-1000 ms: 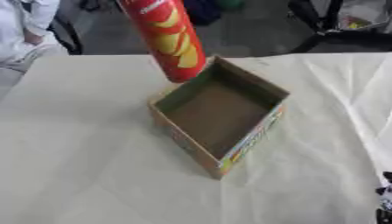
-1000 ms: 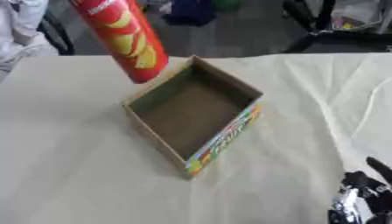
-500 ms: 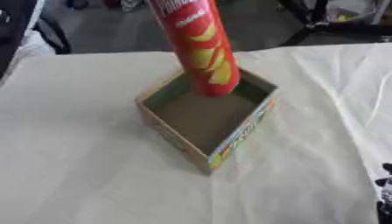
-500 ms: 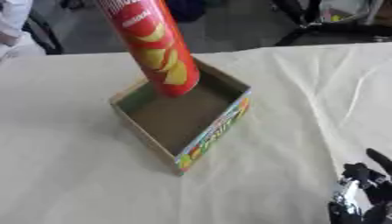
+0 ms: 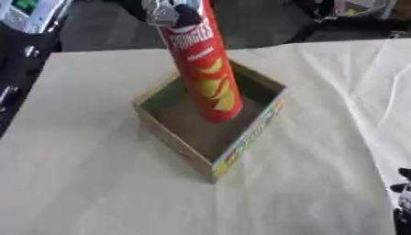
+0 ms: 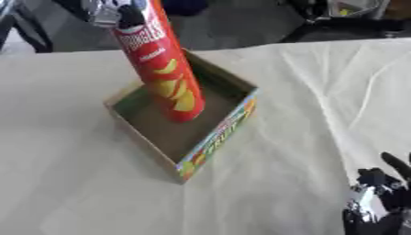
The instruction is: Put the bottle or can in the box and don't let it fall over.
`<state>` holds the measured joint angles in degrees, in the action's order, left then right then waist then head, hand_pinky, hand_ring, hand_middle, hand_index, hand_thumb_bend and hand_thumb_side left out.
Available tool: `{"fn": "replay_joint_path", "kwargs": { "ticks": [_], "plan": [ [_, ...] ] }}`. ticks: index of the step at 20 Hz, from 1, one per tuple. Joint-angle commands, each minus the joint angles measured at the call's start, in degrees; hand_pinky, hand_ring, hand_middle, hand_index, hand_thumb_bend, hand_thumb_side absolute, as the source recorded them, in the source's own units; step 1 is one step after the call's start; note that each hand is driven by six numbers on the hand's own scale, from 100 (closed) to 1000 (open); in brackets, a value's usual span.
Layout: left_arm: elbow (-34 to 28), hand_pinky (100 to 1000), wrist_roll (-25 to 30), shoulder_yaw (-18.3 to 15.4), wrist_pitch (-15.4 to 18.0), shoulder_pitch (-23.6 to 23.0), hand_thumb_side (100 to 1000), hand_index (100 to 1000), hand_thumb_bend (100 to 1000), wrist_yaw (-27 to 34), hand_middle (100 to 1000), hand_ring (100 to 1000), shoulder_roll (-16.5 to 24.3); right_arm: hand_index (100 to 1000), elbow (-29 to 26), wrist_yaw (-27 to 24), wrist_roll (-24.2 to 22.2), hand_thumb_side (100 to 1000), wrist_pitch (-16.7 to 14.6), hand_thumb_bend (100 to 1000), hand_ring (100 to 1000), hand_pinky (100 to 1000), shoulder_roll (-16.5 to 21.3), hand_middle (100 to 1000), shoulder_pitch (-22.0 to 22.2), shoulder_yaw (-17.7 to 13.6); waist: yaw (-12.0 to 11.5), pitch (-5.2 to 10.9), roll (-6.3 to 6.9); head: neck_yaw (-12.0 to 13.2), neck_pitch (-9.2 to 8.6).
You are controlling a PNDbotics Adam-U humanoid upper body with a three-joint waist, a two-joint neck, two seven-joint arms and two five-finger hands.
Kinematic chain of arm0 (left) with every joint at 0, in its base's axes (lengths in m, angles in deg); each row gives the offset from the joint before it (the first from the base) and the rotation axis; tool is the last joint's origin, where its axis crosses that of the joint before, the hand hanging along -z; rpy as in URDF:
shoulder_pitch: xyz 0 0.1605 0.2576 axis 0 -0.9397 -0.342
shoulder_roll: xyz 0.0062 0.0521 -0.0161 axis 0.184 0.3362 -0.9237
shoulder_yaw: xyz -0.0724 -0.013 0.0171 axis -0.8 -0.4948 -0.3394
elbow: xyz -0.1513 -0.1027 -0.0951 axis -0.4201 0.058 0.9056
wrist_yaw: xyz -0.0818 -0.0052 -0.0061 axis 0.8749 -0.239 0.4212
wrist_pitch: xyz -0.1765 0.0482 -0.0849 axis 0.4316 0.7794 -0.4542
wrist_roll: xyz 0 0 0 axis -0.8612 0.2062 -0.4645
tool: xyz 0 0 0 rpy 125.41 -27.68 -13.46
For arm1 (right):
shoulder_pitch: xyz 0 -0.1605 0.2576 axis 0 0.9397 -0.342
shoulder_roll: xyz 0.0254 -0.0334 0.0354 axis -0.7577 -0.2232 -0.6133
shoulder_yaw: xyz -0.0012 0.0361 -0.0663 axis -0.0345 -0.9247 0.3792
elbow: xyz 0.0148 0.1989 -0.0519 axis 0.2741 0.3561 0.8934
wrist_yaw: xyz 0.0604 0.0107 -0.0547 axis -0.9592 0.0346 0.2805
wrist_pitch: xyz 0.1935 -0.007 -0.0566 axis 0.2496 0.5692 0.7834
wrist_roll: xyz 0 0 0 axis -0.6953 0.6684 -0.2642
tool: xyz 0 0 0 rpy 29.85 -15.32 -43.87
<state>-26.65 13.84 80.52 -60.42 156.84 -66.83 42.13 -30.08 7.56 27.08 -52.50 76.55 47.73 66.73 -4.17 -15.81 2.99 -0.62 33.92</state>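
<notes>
My left hand (image 5: pixel 170 13) grips the top of a red Pringles can (image 5: pixel 204 69) — tall, glossy, tilted — its base inside the open cardboard box (image 6: pixel 215 136); my right hand (image 6: pixel 377 202) idles at lower right, fingers up.

Left hand (image 5: pixel 170 12) grips the red can (image 5: pixel 205 69) tilted inside the box (image 5: pixel 241 142).

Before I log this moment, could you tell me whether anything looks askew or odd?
The red can leans, its top tipped toward the far left, with its base inside the box. The left robot hand grips its top. Nothing looks spilled or damaged.
</notes>
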Motion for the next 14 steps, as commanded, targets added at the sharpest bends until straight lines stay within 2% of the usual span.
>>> {"fn": "replay_joint_path", "kwargs": {
  "ticks": [1,4,5,8,9,10,11,12,13,14],
  "plan": [
    [-0.1,100,14.4,-0.1,15.6,0.7,182,193,204,-0.8,100,422,0.5,945,-0.7,0.3,0.4,651,-0.1,100,570,388,-0.4,730,-0.5,0.4,0.2,0.55,-0.32,0.0,-1.03],
    [0.0,100,14.4,0.0,16.1,0.4,181,200,184,-1.2,100,423,0.2,945,-0.7,0.4,0.4,651,0.1,100,570,387,-0.8,731,-0.8,0.6,0.3,0.04,-0.52,0.0,-1.41],
    [0.1,100,14.4,0.0,16.2,0.3,186,252,189,-1.3,100,442,0.1,946,-0.7,0.4,0.4,632,0.2,100,570,386,-1.0,731,-0.9,0.7,0.3,-0.14,-0.59,0.0,-1.55],
    [0.0,106,14.4,-0.5,16.8,0.0,212,307,196,-1.8,143,486,0.0,946,-0.7,0.5,0.4,652,0.4,100,570,385,-1.3,731,-1.2,0.9,0.4,-0.59,-0.73,0.1,-1.88],
    [0.0,257,14.4,-0.7,17.2,-0.1,240,376,229,-2.5,251,564,0.0,946,-0.7,0.5,0.4,643,0.5,100,570,384,-1.4,731,-1.3,0.9,0.5,-0.75,-0.77,0.1,-1.96],
    [0.0,279,14.4,-0.8,17.7,-0.2,247,387,241,-3.2,271,578,0.0,946,-0.7,0.6,0.4,652,0.5,100,570,384,-1.5,731,-1.4,0.9,0.5,-0.87,-0.8,0.1,-2.0],
    [0.2,489,14.4,-0.9,18.2,-0.3,271,507,259,-3.9,440,690,0.0,946,-0.7,0.6,0.4,652,0.6,100,570,384,-1.5,732,-1.4,0.9,0.5,-1.01,-0.82,0.1,-2.06],
    [0.4,587,14.4,-0.7,18.8,-0.5,270,574,246,-4.8,510,744,0.0,946,-0.7,0.6,0.4,652,0.6,100,570,384,-1.6,732,-1.5,1.0,0.5,-1.14,-0.82,0.1,-2.1],
    [0.7,766,14.4,-0.5,19.4,-0.6,261,683,229,-5.5,649,831,-0.1,946,-0.7,0.6,0.4,653,0.7,100,569,383,-1.7,732,-1.6,1.0,0.5,-1.25,-0.82,0.1,-2.11],
    [0.9,837,14.4,-0.4,20.0,-0.7,278,733,204,-6.0,721,874,-0.2,947,-0.7,0.6,0.4,653,0.7,100,569,383,-1.7,732,-1.7,1.0,0.5,-1.34,-0.83,0.1,-2.13]
  ]
}}
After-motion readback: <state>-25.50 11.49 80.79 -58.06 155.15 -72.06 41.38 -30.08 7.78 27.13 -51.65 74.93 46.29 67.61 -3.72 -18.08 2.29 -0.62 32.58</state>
